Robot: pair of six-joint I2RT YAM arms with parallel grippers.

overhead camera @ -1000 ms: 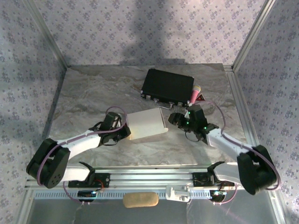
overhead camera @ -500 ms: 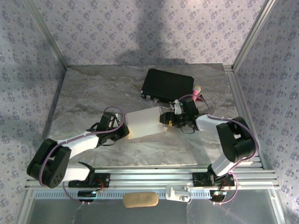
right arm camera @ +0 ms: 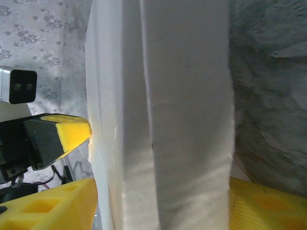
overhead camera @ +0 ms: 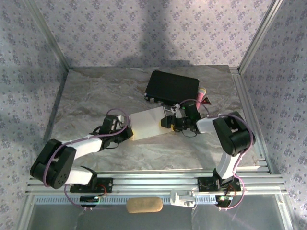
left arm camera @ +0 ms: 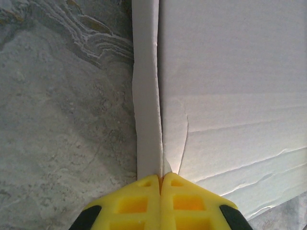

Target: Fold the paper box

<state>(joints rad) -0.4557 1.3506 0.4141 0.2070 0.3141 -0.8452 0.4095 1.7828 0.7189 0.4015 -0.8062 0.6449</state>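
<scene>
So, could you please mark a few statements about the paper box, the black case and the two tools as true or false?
1. The left tool is closed at the edge of the paper box. True.
2. The black case lies nearer the arm bases than the paper box. False: it lies beyond the box, towards the back wall.
3. The right tool straddles one end of the paper box. True.
4. The paper box sits on top of the black case. False: it is in front of the case, over the table.
5. The pink object is at the case's left end. False: it is at the right end.
</scene>
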